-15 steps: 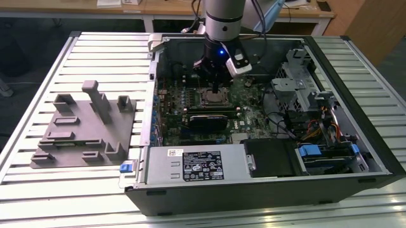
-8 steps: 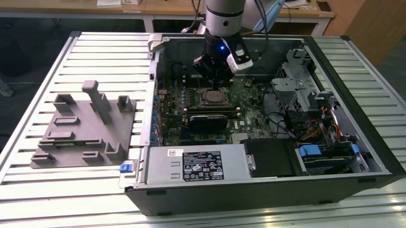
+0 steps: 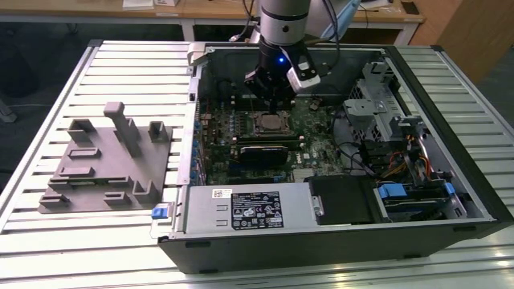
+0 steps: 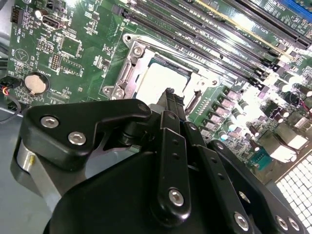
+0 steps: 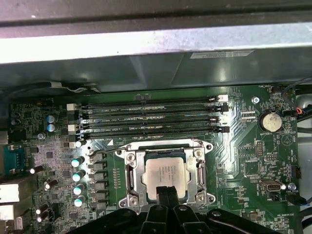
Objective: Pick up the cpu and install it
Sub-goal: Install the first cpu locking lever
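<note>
Black fingers (image 5: 165,192) sit pressed together, holding nothing, just above my cpu (image 5: 165,176). Its silvery-white square top, thinly dark-rimmed, lies flat in the socket frame (image 5: 130,170), at the motherboard's (image 5: 243,146) twelve o'clock side in the exterior view.

My pincer (image 3: 277,99) is hovering over the slatted table (image 3: 120,241); it is carrying the open computer case (image 3: 337,241) beneath me and a grey fixture block (image 3: 105,162) well aside.

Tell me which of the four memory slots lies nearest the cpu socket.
In the first wrist view, the lowest of the four parallel memory slots, the one directly bordering the socket frame that holds the cpu; the other three lie beyond it.
</note>
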Robot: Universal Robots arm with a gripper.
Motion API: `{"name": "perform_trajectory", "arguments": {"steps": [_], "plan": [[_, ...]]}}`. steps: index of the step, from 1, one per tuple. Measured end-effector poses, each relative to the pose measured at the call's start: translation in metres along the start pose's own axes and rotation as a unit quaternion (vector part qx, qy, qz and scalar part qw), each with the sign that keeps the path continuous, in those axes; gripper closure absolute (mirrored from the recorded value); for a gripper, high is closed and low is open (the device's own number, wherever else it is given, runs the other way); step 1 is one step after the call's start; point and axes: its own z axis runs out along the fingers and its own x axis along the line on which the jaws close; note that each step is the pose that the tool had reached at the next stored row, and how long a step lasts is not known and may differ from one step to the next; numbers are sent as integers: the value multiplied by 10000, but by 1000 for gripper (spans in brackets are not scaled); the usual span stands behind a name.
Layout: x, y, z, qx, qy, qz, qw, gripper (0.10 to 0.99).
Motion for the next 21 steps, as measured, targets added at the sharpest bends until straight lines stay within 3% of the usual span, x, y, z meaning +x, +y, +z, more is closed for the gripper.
{"name": "perform_trajectory", "arguments": {"steps": [3, 18, 21], "plan": [[47, -4, -1, 0, 0, 0, 10000, 980], [431, -34, -2, -1, -1, 6, 10000, 980], [455, -38, -2, -58, 4, 7, 10000, 980]]}}
